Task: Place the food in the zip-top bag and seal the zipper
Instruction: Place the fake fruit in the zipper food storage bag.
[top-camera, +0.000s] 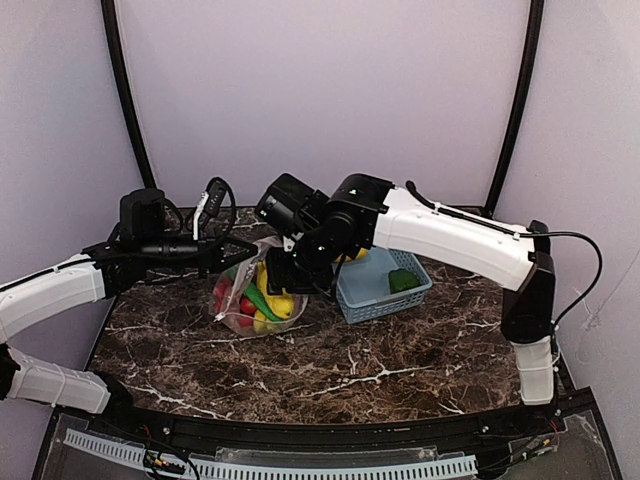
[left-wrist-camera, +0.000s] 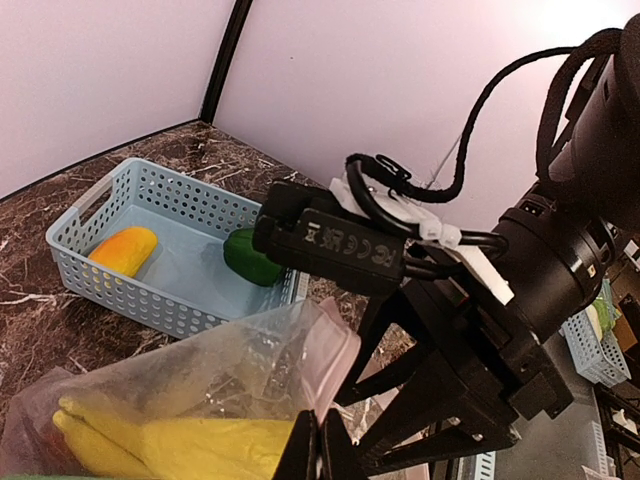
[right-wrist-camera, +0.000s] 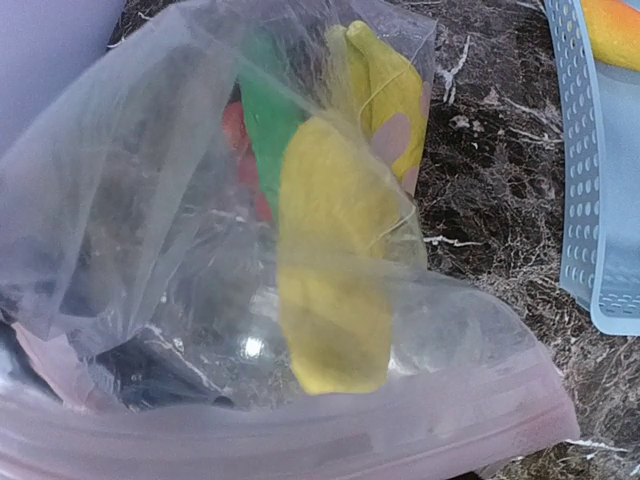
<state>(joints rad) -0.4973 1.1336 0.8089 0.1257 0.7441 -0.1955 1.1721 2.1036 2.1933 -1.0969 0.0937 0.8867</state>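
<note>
The zip-top bag (top-camera: 252, 305) lies left of centre, holding yellow bananas (top-camera: 272, 300), red fruits (top-camera: 228, 296) and a green piece (top-camera: 258, 298). My left gripper (top-camera: 232, 258) is shut on one end of the pinkish zipper (left-wrist-camera: 330, 350); its fingertips (left-wrist-camera: 318, 452) pinch the strip. My right gripper (top-camera: 287, 274) sits at the bag's mouth, and its black fingers (left-wrist-camera: 400, 350) meet at the strip's other side. In the right wrist view the zipper (right-wrist-camera: 300, 435) crosses the bottom and hides my fingers; a banana (right-wrist-camera: 335, 270) shows through the bag (right-wrist-camera: 150, 200).
A light-blue lattice basket (top-camera: 372, 300) stands right of the bag and holds a green vegetable (top-camera: 403, 280) and an orange piece (top-camera: 352, 257). The left wrist view shows the basket (left-wrist-camera: 70, 235), the orange piece (left-wrist-camera: 122, 250) and the green vegetable (left-wrist-camera: 250, 258).
</note>
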